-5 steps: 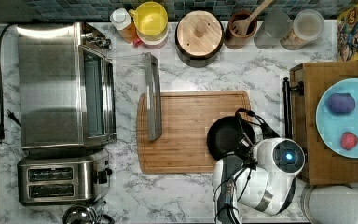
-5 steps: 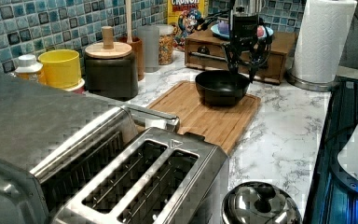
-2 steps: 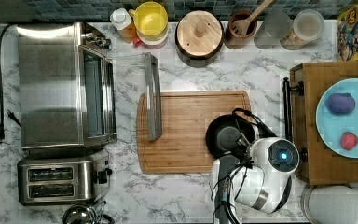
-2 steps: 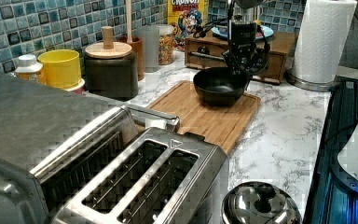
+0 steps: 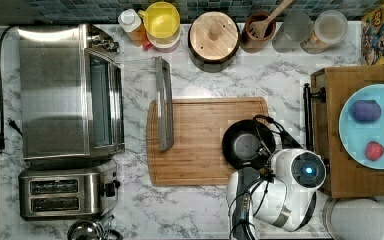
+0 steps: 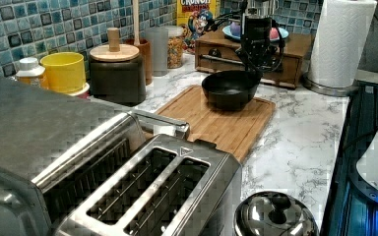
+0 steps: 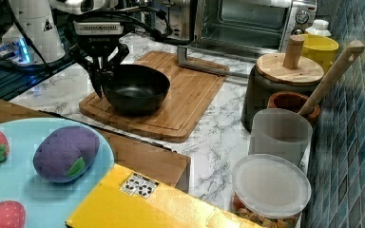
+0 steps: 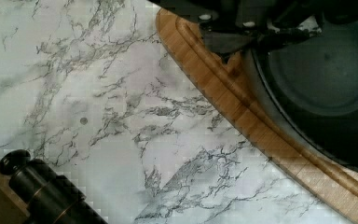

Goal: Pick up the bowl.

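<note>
— Bowl (image 7: 135,89): what is it like?
— Round, black and shiny, with a flat grey bottom. It is on the smooth wooden board (image 5: 195,145), at the top view's right end.
— And the gripper (image 7: 103,77)?
— Its two thin fingers pinch the bowl's rim, one inside and one outside.
— What is nearby?
— A dark pot with a wooden knob lid (image 5: 213,35), a yellow tub (image 5: 161,20) and a cup with a wooden spoon (image 5: 258,31) stand behind the board. A shiny metal oven (image 5: 67,90) has its door handle (image 5: 163,102) over the board's other end. A wooden box (image 6: 253,51) is just beside the bowl.
</note>
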Available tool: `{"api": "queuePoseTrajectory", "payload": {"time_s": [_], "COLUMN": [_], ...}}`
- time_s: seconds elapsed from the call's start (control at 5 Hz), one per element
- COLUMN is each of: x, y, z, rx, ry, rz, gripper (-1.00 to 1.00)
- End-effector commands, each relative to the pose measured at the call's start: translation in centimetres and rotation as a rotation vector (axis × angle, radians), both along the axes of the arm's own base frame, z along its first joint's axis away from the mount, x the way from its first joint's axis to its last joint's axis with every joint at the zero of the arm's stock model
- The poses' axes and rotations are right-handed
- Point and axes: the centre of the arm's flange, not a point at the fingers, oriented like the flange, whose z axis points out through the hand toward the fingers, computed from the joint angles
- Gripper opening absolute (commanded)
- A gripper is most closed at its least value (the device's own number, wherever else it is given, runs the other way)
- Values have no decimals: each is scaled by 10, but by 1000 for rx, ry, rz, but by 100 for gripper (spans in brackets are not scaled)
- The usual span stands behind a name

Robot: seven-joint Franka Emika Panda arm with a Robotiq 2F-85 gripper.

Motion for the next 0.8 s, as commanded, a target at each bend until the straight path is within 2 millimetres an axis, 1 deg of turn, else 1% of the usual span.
{"api": "queuePoseTrajectory", "payload": {"time_s": [0.2,0.4,0.6,0.8], "x": [26,49,76,95], "y": [18,33,63,101], "z": [59,121,162,197], "rx": [1,-8,-26,7], "ry": [-82,-193,-228,-283], "rz": [-13,-24,46,107], "gripper": [-100,-100,-100,-100]}}
